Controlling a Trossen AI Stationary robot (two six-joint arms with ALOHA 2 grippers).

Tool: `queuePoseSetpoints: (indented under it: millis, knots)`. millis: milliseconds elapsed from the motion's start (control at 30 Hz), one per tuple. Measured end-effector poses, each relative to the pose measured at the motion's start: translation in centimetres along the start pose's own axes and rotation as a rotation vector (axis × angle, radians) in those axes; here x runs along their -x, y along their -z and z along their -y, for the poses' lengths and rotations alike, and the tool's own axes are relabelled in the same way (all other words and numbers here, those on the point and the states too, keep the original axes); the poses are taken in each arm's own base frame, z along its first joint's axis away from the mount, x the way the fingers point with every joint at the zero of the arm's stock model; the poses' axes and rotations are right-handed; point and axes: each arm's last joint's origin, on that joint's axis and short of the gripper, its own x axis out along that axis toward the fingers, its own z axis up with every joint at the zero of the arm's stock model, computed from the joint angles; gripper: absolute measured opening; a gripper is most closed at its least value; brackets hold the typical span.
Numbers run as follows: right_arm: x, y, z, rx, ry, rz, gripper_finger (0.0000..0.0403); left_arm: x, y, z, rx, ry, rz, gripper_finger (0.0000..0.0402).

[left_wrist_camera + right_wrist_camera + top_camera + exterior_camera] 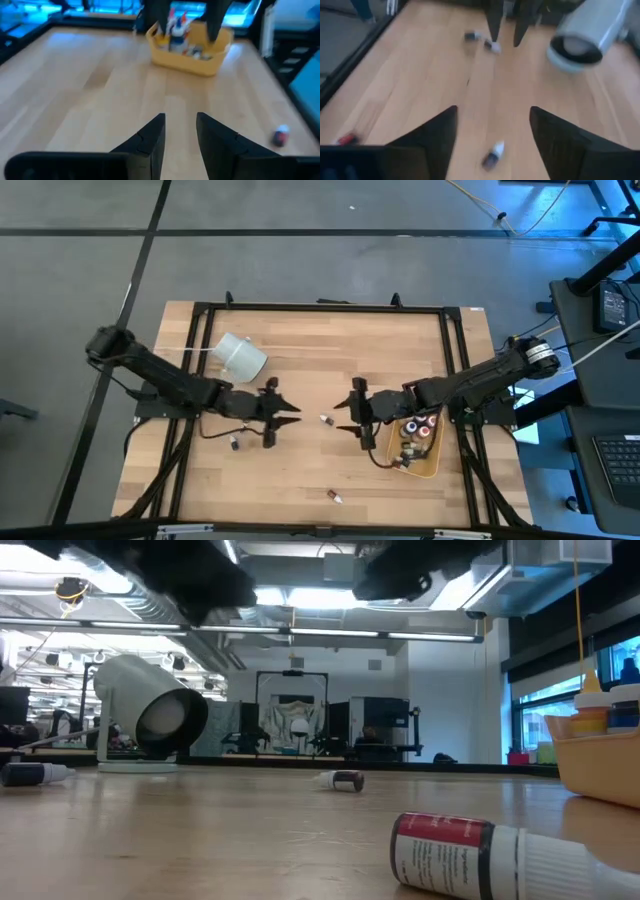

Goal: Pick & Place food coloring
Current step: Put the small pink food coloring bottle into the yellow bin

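The right hand (352,408) hovers above the middle of the table (320,470), its fingers wide apart and holding nothing. Just beside it, toward the left hand, one small food coloring bottle (326,420) lies on its side on the wood; in the right wrist view this bottle (492,153) shows between the two open fingers, a little ahead of them. The left hand (285,412) hangs on the other side of the same bottle, fingers apart with a narrower gap, also empty.

Many bottles already stand in the yellow tray (434,460) near the right edge. Two more (233,443) lie below the left arm, and one red bottle (334,497) rests near the front edge. A white lamp stands on its base toward the far left corner.

I judge the step is to pick the middle bottle with the right hand. To do it well, the hand should lower straight down, with the fingers across the bottle's narrow width, and close gently, because such a round bottle can roll away.
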Motion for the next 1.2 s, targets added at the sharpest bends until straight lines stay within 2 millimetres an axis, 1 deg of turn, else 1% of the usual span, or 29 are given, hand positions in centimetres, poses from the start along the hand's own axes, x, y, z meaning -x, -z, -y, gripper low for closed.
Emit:
queuePoseSetpoints:
  millis: [67, 133, 233, 400, 467, 533, 667, 833, 1000, 1100, 1200]
  knots:
    - [-0.7, 0.6, -0.1, 0.007, 0.003, 0.034, 0.0271, 1.2, -0.1, 0.3, 0.024, 0.029, 0.025, 0.0103]
    - [-1.4, 1.1, -0.2, -0.01, 0.004, 0.044, 0.0286, 2.0, -0.4, 0.7, 0.043, 0.057, 0.046, 0.0102]
    - [-2.8, 2.1, -0.1, -0.086, 0.013, -0.006, 0.0294, 2.8, -0.6, 1.2, 0.044, 0.091, 0.065, 0.0104]
    - [-5.9, 4.3, 0.8, -0.193, 0.052, -0.118, 0.0285, 2.9, -0.4, 1.7, 0.009, 0.101, 0.059, 0.0106]
    - [-7.1, 4.7, 1.2, -0.24, 0.02, -0.151, 0.0278, 2.8, -0.2, 1.7, 0.004, 0.092, 0.053, 0.0104]
    - [-8.3, 5.1, 1.4, -0.257, -0.016, -0.184, 0.0272, 2.8, -0.3, 1.6, 0.007, 0.09, 0.058, 0.0102]
    - [-10.0, 5.8, 1.4, -0.24, -0.015, -0.307, 0.0262, 2.9, -0.3, 1.6, 0.007, 0.089, 0.058, 0.0104]
    - [-11.6, 6.5, 1.4, -0.185, 0.079, -0.424, 0.0257, 2.9, -0.3, 1.6, 0.006, 0.089, 0.057, 0.0106]
    - [-12.7, 6.9, 1.3, -0.17, 0.092, -0.503, 0.0246, 2.8, -0.2, 1.6, 0.004, 0.091, 0.052, 0.0102]
    - [-12.9, 7.0, 1.2, -0.165, 0.092, -0.529, 0.0225, 2.8, -0.2, 1.6, 0.004, 0.091, 0.05, 0.0105]
    - [-12.9, 7.1, 1.2, -0.164, 0.087, -0.54, 0.0191, 2.8, -0.2, 1.6, 0.003, 0.091, 0.049, 0.0106]
